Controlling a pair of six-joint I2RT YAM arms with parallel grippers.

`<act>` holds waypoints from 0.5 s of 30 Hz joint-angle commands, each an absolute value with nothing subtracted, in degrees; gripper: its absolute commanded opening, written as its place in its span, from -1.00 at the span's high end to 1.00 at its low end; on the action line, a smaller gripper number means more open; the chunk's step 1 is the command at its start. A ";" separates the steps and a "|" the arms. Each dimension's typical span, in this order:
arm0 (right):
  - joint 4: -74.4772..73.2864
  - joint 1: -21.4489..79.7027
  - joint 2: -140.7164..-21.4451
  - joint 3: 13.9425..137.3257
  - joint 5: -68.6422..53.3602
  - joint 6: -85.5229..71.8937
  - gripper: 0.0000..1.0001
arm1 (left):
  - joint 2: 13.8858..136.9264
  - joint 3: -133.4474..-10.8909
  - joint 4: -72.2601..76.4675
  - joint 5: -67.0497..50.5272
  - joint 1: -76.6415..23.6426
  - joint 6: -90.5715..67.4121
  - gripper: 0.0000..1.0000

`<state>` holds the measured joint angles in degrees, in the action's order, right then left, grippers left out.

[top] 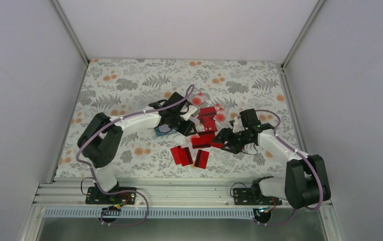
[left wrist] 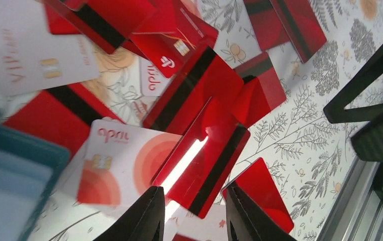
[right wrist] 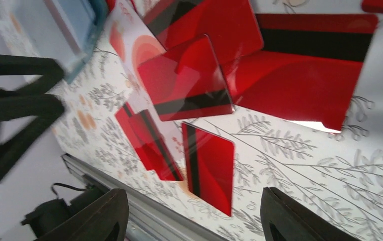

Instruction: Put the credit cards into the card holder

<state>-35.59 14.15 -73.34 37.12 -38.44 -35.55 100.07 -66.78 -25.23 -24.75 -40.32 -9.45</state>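
Note:
Several red credit cards (top: 204,140) with black stripes lie scattered mid-table, a few showing pale faces. The teal card holder (top: 161,131) lies flat just left of them, under my left wrist. My left gripper (top: 188,128) hovers over the pile, open and empty. In the left wrist view its gripper (left wrist: 194,217) frames a red striped card (left wrist: 204,160), with a pale card (left wrist: 124,163) and the holder (left wrist: 13,175) to the left. My right gripper (top: 220,139) is wide open and empty by the pile's right side. In its own view, the right gripper (right wrist: 194,221) is above a red card (right wrist: 209,168).
The table has a floral cloth (top: 129,85) and white walls on three sides. A metal rail (top: 179,193) runs along the near edge. Three red cards (top: 182,155) lie closer to that rail. The two grippers are close together over the pile.

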 commanded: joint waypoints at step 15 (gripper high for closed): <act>-20.77 13.90 -78.55 33.36 -42.61 -44.29 -0.40 | 115.25 -79.62 -33.49 -22.45 -42.18 -16.77 0.34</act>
<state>-24.51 14.15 -78.78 35.31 -42.22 -42.50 114.19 -76.38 -30.85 -24.21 -41.82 -13.72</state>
